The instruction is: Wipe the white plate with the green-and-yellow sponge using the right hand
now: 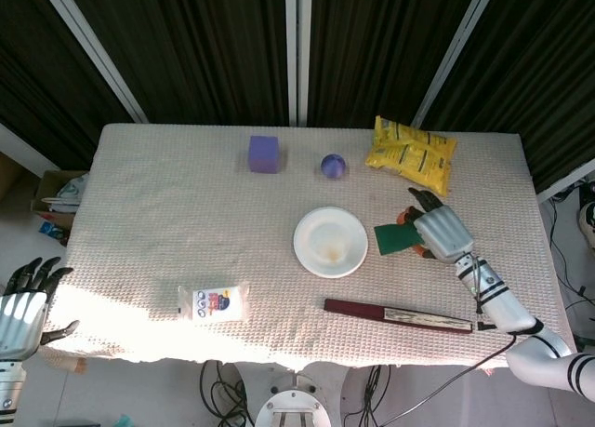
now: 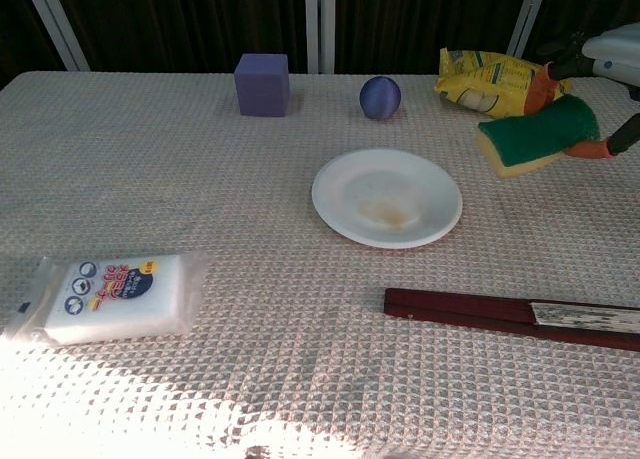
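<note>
right hand (image 1: 437, 233) clamps the sponge (image 2: 538, 135), lifted off the counter (image 2: 250, 309) | white plate (image 2: 387, 197) lies just left of it, below | left hand (image 1: 23, 301) spread, far off

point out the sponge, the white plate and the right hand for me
sponge (image 2: 538, 134), chest view, middle of its green face
white plate (image 2: 342, 194), chest view, bare left part of its rim
right hand (image 1: 438, 233), head view, back of the hand
</note>
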Robot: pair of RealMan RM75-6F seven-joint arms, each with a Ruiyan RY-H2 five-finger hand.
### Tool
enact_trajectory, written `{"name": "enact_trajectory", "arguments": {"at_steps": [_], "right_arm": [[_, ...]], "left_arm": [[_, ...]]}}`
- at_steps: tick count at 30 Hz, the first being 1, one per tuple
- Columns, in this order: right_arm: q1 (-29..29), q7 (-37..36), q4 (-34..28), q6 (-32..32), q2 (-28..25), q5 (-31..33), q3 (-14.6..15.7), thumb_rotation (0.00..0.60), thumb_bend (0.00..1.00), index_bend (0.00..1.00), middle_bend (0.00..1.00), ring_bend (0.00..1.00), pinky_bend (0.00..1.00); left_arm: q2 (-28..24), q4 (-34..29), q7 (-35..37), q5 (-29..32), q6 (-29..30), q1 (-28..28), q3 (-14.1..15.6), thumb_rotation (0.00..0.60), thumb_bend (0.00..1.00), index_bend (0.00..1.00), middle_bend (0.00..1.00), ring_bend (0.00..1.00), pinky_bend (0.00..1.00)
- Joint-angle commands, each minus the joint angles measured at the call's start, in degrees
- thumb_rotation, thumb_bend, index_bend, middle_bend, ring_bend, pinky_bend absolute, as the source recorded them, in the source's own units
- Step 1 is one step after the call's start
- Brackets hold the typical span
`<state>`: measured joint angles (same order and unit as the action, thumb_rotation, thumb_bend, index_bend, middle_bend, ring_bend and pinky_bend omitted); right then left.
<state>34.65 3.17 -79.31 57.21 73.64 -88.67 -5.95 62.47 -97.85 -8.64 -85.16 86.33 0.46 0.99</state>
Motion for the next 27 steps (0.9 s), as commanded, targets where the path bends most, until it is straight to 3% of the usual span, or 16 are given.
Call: {"name": "enact_trajectory", "arguments": {"at_steps": [1, 7, 16, 27], "right_arm": [[4.71, 4.48, -1.34, -5.96, 2.27, -0.8, -0.42, 0.6, 0.22, 0.42, 0.35, 0.04, 0.14], [9.73, 10.42, 1.18, -12.32, 7.07, 0.66, -0.64, 0.6, 0.23, 0.42, 0.35, 0.04, 0.14], [12.72, 18.1, 3.97, -14.94, 10.43, 2.4, -0.07, 0.6, 0.26, 0.43, 0.36, 0.04, 0.1], [13.06, 21.19, 2.43, -12.21, 7.69, 2.54, 0.16, 0.6, 0.26, 0.44, 0.36, 0.05, 0.09]], "left_arm": [[-0.03, -0.02, 0.19, 0.15, -0.04, 0.17, 0.14, 0.6, 0.08, 0.23, 0.1, 0.05, 0.11], [0.1, 0.58, 0.98, 0.34, -0.12, 0.39, 0.26, 0.6, 0.08, 0.23, 0.1, 0.05, 0.11], [0.57, 2.04, 2.25, 0.6, -0.38, 0.57, 0.32, 0.6, 0.08, 0.23, 0.1, 0.05, 0.11], [0.85, 2.63, 3.03, 0.77, -0.18, 0.72, 0.05, 0.6, 0.08, 0.23, 0.1, 0.05, 0.11]]}}
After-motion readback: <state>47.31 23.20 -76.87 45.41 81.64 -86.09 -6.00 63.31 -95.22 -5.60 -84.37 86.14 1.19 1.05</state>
